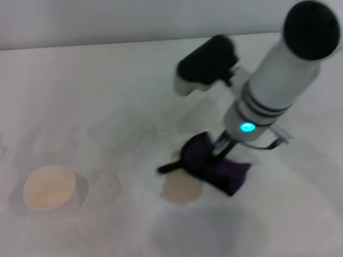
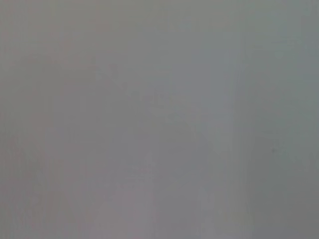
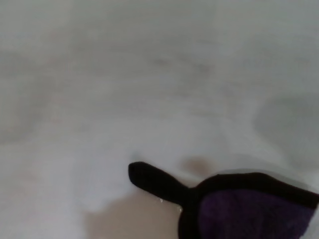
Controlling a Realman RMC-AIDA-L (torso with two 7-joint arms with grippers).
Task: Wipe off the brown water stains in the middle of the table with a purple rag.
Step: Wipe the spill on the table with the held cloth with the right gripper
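Stain: the brown water stains (image 1: 182,188) sit mid-bench, nearer the front edge, mostly uncovered.
Rag: the purple rag (image 1: 214,166) lies touching the stain's far-right rim, loop tail pointing left.
Right end effector (image 1: 221,150): pinching the rag from above, pressing it to the bench (image 1: 107,96).
Left end effector: not visible.
Advice: keep pressure flat and drag toward the front-left corner across the whole puddle.
Bystander: a paper cup (image 1: 49,188) near the front-left; steer clear.

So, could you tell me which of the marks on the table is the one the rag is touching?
The tan-brown puddle beside the purple rag, which the right gripper presses down; the faint grey speckles lie apart, farther back.
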